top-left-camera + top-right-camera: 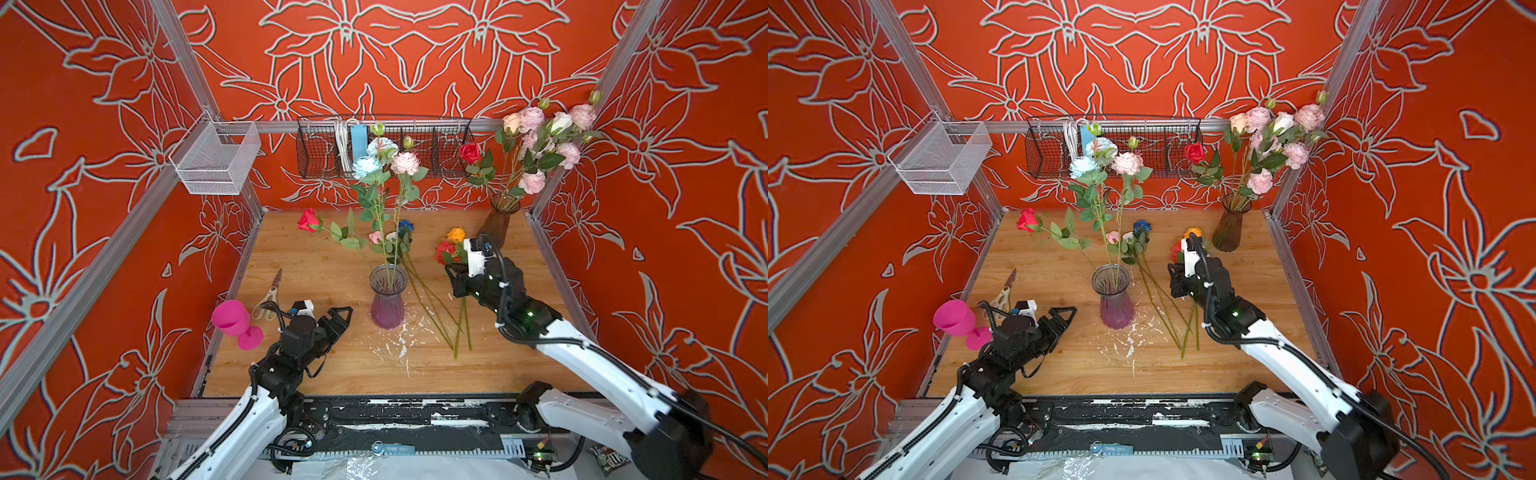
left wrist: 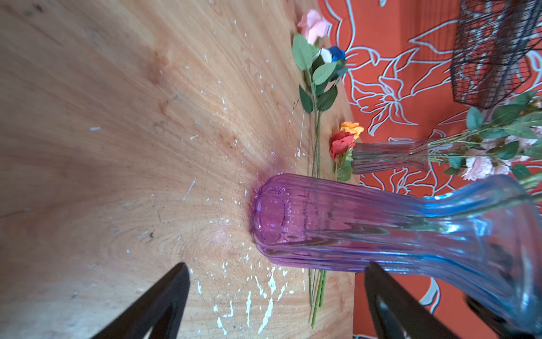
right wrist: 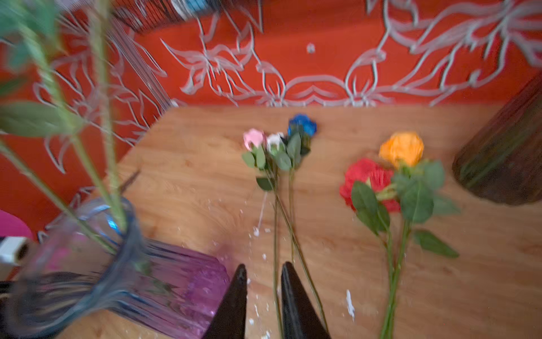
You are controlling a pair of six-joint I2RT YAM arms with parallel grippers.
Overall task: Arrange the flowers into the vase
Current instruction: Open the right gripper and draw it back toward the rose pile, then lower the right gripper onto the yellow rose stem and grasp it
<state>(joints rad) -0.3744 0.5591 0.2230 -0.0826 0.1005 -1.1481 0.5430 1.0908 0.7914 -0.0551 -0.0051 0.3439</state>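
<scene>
A ribbed vase (image 1: pixel 387 303) (image 1: pixel 1116 303), purple below and bluish at the rim, stands mid-table and holds pale-blue, pink and red flowers (image 1: pixel 386 160) on long stems. On the table lie a pink, white and blue bunch (image 1: pixel 399 235) (image 3: pixel 278 141), and a red and an orange rose (image 1: pixel 451 243) (image 3: pixel 381 173). My left gripper (image 1: pixel 343 320) (image 2: pixel 277 265) is wide open just left of the vase (image 2: pixel 352 223), holding nothing. My right gripper (image 1: pixel 453 282) (image 3: pixel 264 265) hovers over the bunch's stems, its jaws narrowly apart with a thin stem showing in the gap.
A brown vase (image 1: pixel 496 226) full of pink blooms stands at the back right. A pink goblet (image 1: pixel 230 318) and scissors (image 1: pixel 268 297) sit at the left edge. A black wire basket (image 1: pixel 415 166) and a white mesh basket (image 1: pixel 216 162) hang on the walls.
</scene>
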